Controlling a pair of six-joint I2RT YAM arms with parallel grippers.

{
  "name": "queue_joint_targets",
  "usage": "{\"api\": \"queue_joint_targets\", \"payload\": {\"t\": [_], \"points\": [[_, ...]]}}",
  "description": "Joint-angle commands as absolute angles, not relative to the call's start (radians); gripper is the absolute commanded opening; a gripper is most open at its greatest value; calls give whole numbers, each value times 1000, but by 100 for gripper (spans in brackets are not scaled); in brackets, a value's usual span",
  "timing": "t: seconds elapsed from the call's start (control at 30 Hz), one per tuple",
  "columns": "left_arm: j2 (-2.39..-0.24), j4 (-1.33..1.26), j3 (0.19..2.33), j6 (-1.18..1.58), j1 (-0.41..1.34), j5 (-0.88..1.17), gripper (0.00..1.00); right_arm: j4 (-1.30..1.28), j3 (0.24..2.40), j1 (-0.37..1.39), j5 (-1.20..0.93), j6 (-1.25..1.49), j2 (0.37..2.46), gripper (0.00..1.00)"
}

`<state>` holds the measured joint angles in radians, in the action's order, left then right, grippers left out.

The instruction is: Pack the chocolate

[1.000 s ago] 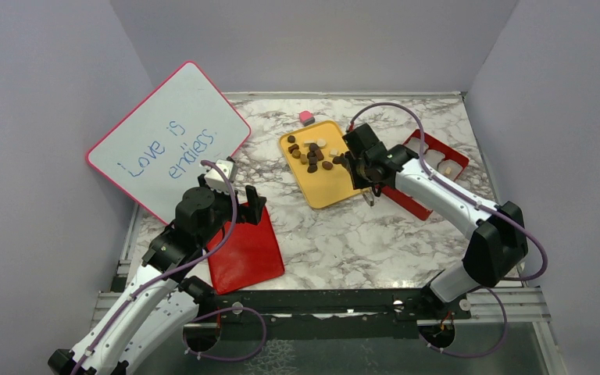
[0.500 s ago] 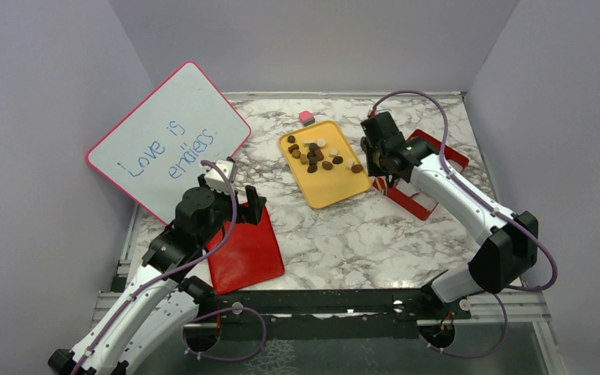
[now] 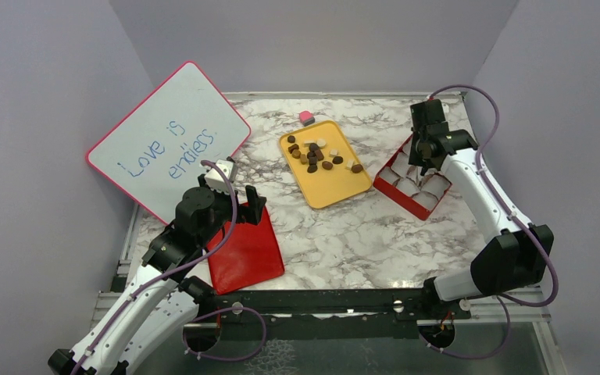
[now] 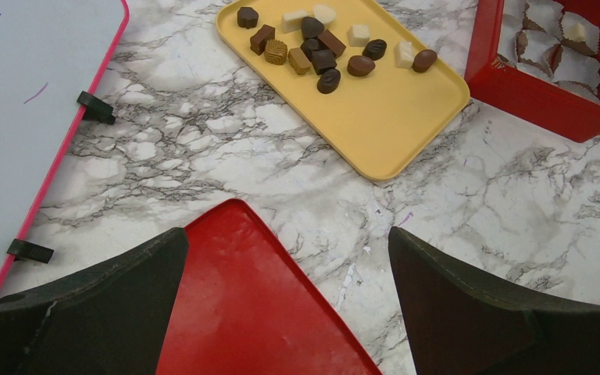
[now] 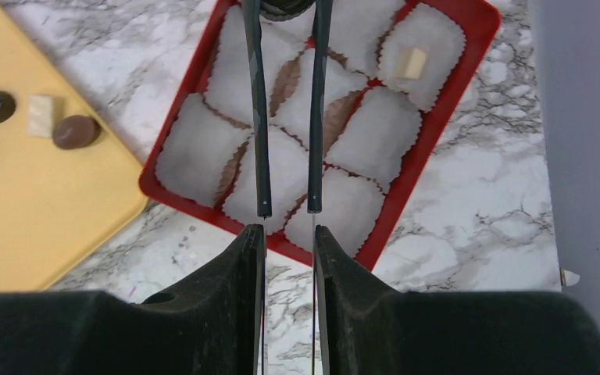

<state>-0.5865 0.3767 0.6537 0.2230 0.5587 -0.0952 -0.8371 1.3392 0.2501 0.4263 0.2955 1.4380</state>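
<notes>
Right wrist view, looking down the right arm's slim two-bladed tool [image 5: 285, 31], set narrow and pinching a dark brown rounded chocolate piece [image 5: 283, 8] at its tips. Directly beneath, a red rectangular box [image 5: 394, 199] of white frilled paper cups on the marble bench [image 5: 469, 195], long axis slanting across the blades. One cream square piece [image 5: 414, 62] in the box's far right corner cup. Other cups in view empty, so seemingly ample room to lower. Left of the box, a yellow plastic tray [image 4: 391, 117] of loose chocolates [image 4: 324, 58]. Farther left, the left tool [image 4: 287, 234] spread wide, holding nothing, over a flat red lid [image 4: 242, 312].
</notes>
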Motion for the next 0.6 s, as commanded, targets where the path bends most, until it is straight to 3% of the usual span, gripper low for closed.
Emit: {"api": "queue_joint_targets", "payload": {"t": [0.0, 0.57], "points": [[-591, 370, 645, 219, 561, -76, 99, -823, 1330, 169, 421, 287, 1427, 31], [-605, 368, 645, 219, 561, -80, 99, -662, 1231, 50, 335, 261, 1555, 31]]}}
